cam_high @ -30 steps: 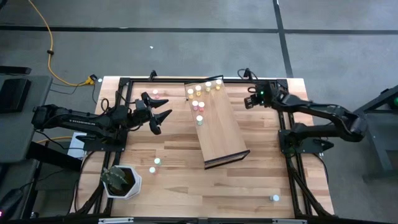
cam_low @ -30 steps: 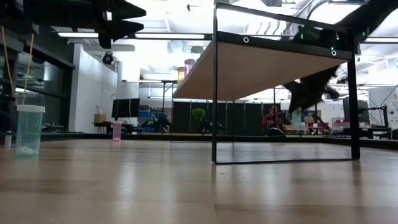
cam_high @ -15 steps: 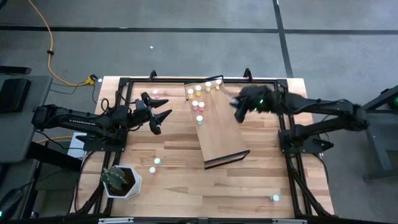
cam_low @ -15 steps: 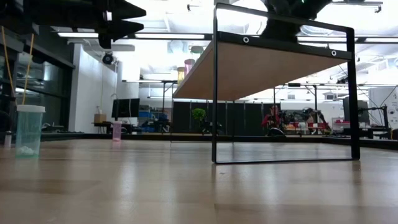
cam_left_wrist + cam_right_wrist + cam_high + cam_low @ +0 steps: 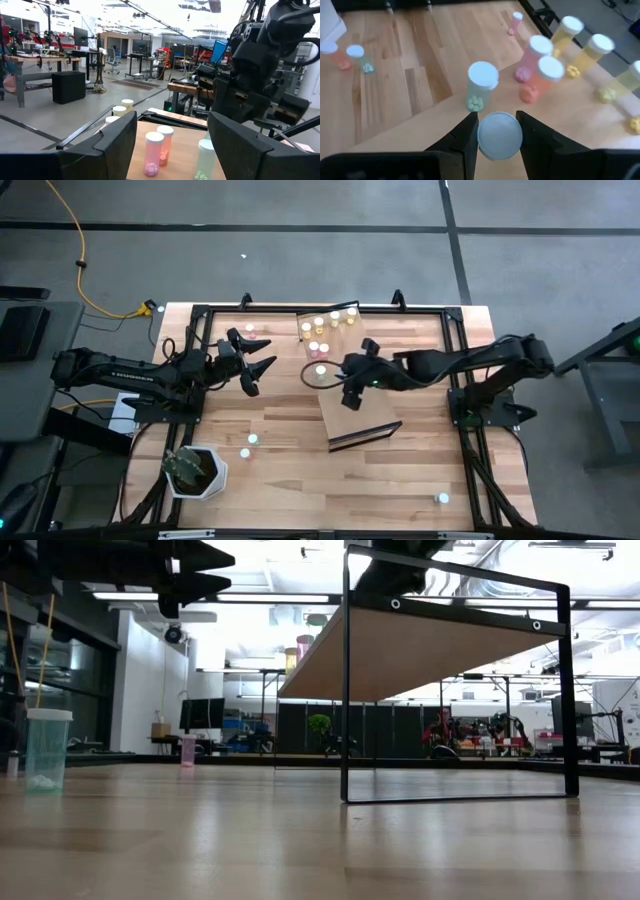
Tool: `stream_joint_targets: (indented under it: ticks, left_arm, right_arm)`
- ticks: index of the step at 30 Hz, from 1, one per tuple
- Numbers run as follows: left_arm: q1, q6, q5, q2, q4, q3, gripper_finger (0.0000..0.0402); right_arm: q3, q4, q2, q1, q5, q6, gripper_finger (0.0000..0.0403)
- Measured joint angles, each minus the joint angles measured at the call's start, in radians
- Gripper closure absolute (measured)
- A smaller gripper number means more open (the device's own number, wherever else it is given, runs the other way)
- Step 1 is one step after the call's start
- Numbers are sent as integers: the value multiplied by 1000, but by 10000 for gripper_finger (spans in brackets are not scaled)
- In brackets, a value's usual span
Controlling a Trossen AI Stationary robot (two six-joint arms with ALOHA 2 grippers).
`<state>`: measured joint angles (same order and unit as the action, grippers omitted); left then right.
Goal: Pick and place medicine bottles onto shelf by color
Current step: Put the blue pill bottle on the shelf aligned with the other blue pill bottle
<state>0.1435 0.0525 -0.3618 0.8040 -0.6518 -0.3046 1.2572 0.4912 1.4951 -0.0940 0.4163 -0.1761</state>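
1. Over the middle of the tilted light-wood shelf with the dark frame edge (image 5: pixel 355 405), your right gripper (image 5: pixel 351 376) has its jaws pinching a small bottle by its round white cap (image 5: pixel 499 135); its body is hidden beneath the cap, so you cannot tell its colour.
2. The teal-bodied, white-capped bottle (image 5: pixel 481 87) stands upright on the shelf just ahead of those jaws, nearer than any other. In my judgement that is the spot the held bottle must clear or join.
3. Past it stand the pink and red bottles (image 5: pixel 536 62), close together, and farther to one side the row of yellow bottles (image 5: pixel 594 54). Any careless lowering could knock the teal one over.
4. Your left gripper (image 5: pixel 255 361) hovers with jaws spread over the butcher-block worktop (image 5: pixel 280 470) beside the shelf, holding nothing.
5. A few bottles are on the worktop, including a teal one (image 5: pixel 253 439) near the white planter (image 5: pixel 195 472).
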Motion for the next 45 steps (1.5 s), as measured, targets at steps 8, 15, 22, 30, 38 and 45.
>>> stream_joint_targets:
  ticks: [8, 15, 22, 30, 38, 45]
  left_arm:
    - [0, 0, 3, 0, 1, 0, 167]
    - [0, 0, 3, 0, 2, 0, 167]
    - [0, 0, 3, 0, 2, 0, 167]
    - [0, 0, 3, 0, 2, 0, 167]
    - [0, 11, 3, 0, 2, 0, 167]
    - [0, 23, 4, 0, 2, 0, 167]
  right_arm:
    - [90, 58, 101, 8, -53, 1, 295]
    - [97, 59, 121, 29, -84, -7, 295]
    - [97, 59, 121, 49, -83, -49, 295]
    - [97, 59, 121, 55, -85, -85, 295]
    - [97, 59, 121, 55, -86, -85, 286]
    - [97, 66, 121, 55, -86, -85, 284]
